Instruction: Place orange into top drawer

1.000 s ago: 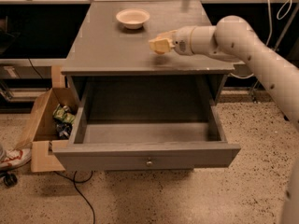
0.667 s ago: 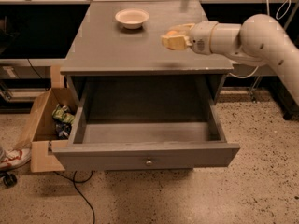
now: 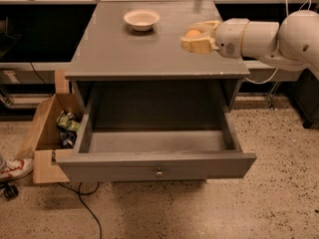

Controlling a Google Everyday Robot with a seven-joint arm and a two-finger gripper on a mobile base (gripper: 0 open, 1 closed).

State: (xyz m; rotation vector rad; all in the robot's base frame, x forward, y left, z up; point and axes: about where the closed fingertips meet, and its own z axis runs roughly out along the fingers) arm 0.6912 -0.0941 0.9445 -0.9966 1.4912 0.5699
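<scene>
The orange [image 3: 193,33] sits between the cream fingers [image 3: 195,45] of my gripper [image 3: 197,36], which is shut on it and holds it a little above the right part of the grey cabinet's top [image 3: 124,49]. The white arm [image 3: 264,36] comes in from the right. The top drawer [image 3: 154,166] is pulled wide open below and in front, with nothing in it. Its front panel carries one small metal knob [image 3: 159,173] at centre.
A shallow cream-white bowl [image 3: 141,19] stands at the back of the cabinet top. An open brown cardboard box [image 3: 47,128] with packets in it stands on the floor to the left of the drawer. A black cable [image 3: 87,208] lies on the speckled floor.
My gripper has moved to the right and lifted a little, carrying the orange off the cabinet top. The drawer and bowl have not moved.
</scene>
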